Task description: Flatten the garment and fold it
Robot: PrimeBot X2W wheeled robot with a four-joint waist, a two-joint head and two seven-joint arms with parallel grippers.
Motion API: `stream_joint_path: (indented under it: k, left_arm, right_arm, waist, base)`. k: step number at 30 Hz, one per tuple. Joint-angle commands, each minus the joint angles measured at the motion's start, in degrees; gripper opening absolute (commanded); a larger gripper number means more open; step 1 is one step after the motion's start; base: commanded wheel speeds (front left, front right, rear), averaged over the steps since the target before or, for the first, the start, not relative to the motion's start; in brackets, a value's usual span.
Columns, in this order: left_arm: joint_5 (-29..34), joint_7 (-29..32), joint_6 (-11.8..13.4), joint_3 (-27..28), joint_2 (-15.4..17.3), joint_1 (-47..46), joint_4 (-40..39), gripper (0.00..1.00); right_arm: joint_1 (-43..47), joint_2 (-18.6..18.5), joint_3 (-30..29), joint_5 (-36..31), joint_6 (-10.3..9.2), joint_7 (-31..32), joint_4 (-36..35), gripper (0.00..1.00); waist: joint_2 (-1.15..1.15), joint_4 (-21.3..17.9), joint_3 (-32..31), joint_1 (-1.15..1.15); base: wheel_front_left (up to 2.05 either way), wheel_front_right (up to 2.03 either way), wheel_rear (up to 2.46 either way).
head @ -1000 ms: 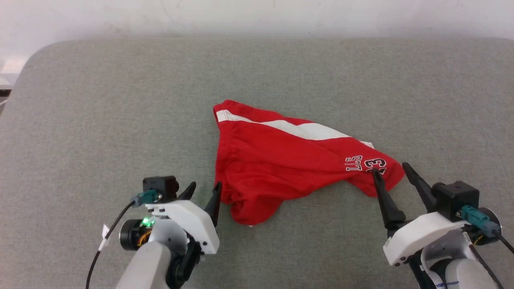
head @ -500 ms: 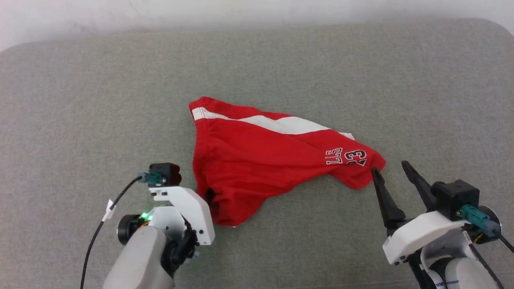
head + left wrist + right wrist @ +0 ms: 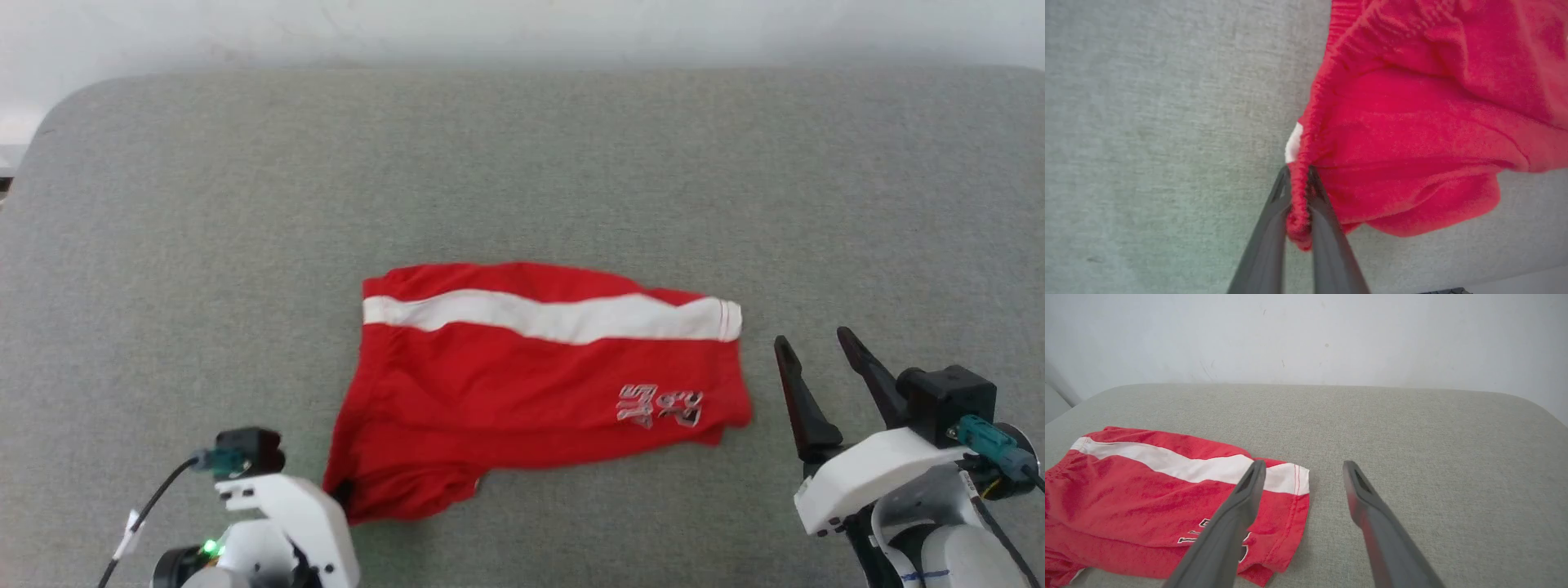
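The garment (image 3: 531,384), red shorts with a white side stripe and a blurred white print (image 3: 660,406), lies spread across the middle of the grey cushion. My left gripper (image 3: 1298,172) is shut on the gathered waistband at the shorts' near-left corner. In the head view a dark fingertip shows on top of that corner (image 3: 343,492), the rest hidden behind the gripper's white body. The right gripper (image 3: 814,338) stands open just right of the shorts' leg hem, touching nothing. In the right wrist view the right gripper (image 3: 1304,464) has its left finger over the garment (image 3: 1147,498) near the hem.
The grey fabric cushion (image 3: 522,163) stretches wide around the shorts, with a rounded far-left corner (image 3: 49,122). A white wall (image 3: 1306,335) runs along its far edge. A dark cable (image 3: 143,514) trails from the left wrist.
My left gripper went from open beside the waistband to shut on it and drew back toward the near left. The shorts were pulled out flatter, the stripe now level. The head camera also shifted.
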Motion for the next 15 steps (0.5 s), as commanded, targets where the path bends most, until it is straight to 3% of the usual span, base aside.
stream_joint_path:
  k: [1,5,6,7,15]
  left_arm:
    - [-0.1,1.3,1.4,0.6,1.3,2.8,1.4,0.0]
    - [-0.8,2.1,3.2,1.6,1.7,5.7,-0.7,0.0]
    - [-1.0,1.7,3.4,1.9,1.6,6.2,-1.3,0.32]
    - [-1.3,0.7,3.6,2.4,1.2,6.4,-2.1,1.0]
    - [-1.9,-10.3,0.9,4.2,-1.2,4.4,-9.9,1.0]
  right_arm:
    - [0.3,0.1,-0.1,0.1,-0.05,0.1,-0.3,1.0]
    - [0.3,0.1,-0.3,0.2,-0.05,0.6,0.1,1.0]
    - [0.4,0.1,-0.3,0.2,-0.05,0.7,0.1,1.0]
    - [0.5,0.1,-0.3,0.2,-0.05,0.7,0.1,1.0]
    - [0.7,0.1,-1.2,0.3,-0.05,-0.6,-1.2,1.0]
  waist:
    - [0.0,0.8,-0.1,0.0]
    - [0.0,1.4,-0.4,0.0]
    - [0.0,1.5,-0.5,0.0]
    - [0.0,1.6,-0.6,0.0]
    - [0.0,1.6,-0.7,0.0]
  base:
    - [0.0,0.0,0.0]
    - [0.0,0.0,0.0]
    - [0.0,0.0,0.0]
    - [0.0,0.0,0.0]
    - [0.0,0.0,0.0]
